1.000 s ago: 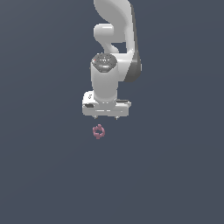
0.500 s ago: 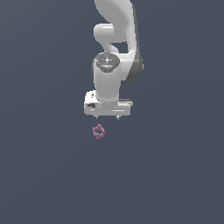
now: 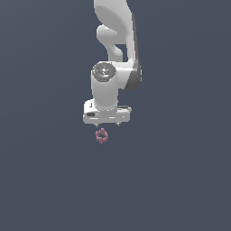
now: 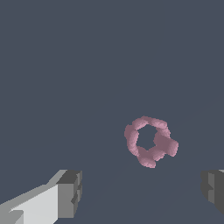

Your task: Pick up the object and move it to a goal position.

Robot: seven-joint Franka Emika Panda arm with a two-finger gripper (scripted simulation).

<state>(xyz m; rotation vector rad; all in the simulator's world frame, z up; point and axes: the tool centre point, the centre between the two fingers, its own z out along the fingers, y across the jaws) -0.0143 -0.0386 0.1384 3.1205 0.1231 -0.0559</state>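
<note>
Gripper (image 4: 140, 192) wide apart, holding nothing. The object (image 3: 102, 136), a small pink knobbly ring, lies on the plain grey surface (image 3: 180, 180) just ahead of the fingers (image 4: 68, 194), not between them. Risk: closing now would likely miss it; a descent off-centre could nudge or pinch its uneven rim and let it slip. No surface edges visible; room open on every side
</note>
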